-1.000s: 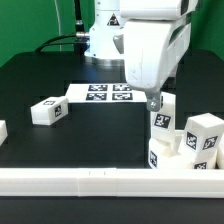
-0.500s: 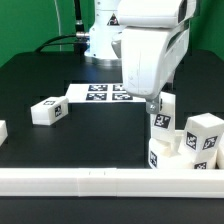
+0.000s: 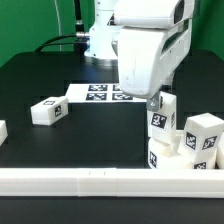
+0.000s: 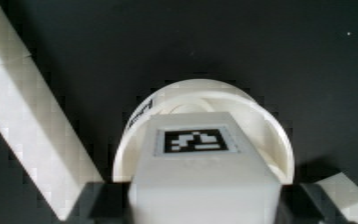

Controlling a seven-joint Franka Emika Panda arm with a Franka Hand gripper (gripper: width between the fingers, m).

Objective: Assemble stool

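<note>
**Gripper (image 3: 152, 101) clamped on an upright white blocky plastic stool leg (image 3: 161, 119), right of centre in the frame.**

Exterior view: the jaws stand narrow, closed on the upper end of the tagged leg. The leg's lower end overlaps a white tagged plastic part (image 3: 163, 156) at the lower right; I cannot tell whether they touch. A second white leg block (image 3: 205, 135) sits just beside it at the right edge, and a third white leg block (image 3: 46, 111) lies well apart at mid-left. The marker board (image 3: 100, 94) lies behind, and the long white border rail (image 3: 80, 181) runs along the bottom.

Wrist view: dark fingers (image 4: 101, 200) flank the leg, its tag facing the camera, with the rail close by.

Hazard, as a judgement: the grip looks high on the leg, so a lift could tilt it. A sideways move could knock the neighbouring block.
</note>
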